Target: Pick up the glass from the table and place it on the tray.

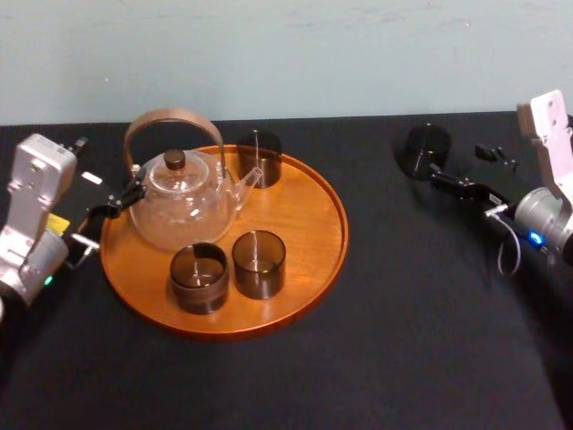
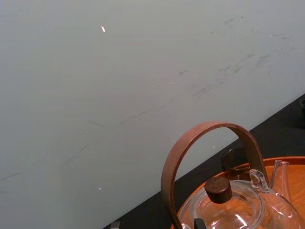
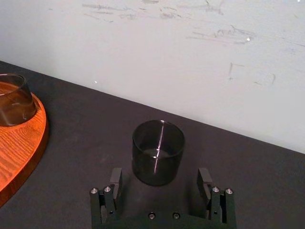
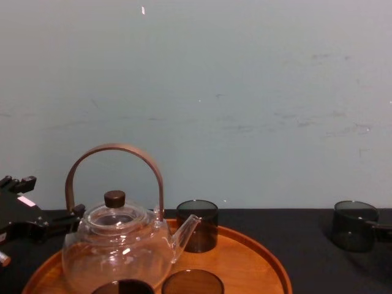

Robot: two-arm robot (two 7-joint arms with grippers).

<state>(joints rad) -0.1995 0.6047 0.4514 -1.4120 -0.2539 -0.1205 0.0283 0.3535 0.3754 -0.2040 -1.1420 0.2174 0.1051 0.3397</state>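
A dark smoked glass (image 1: 422, 149) stands on the black table (image 1: 403, 313) at the far right, well away from the round wooden tray (image 1: 309, 224). My right gripper (image 1: 466, 170) is just to the right of the glass. In the right wrist view the right gripper (image 3: 160, 174) is open, and the glass (image 3: 158, 157) stands just ahead of and partly between its fingers (image 3: 116, 179) without touching them. The chest view shows the glass (image 4: 353, 225) at the right edge. My left gripper (image 1: 115, 208) rests at the tray's left rim beside the teapot, apparently open and empty.
On the tray stand a clear glass teapot (image 1: 182, 204) with a curved wooden handle and three dark glasses: one at the back (image 1: 260, 158), two at the front (image 1: 199, 277) (image 1: 259, 263). The tray's right edge is bare. A pale wall runs behind the table.
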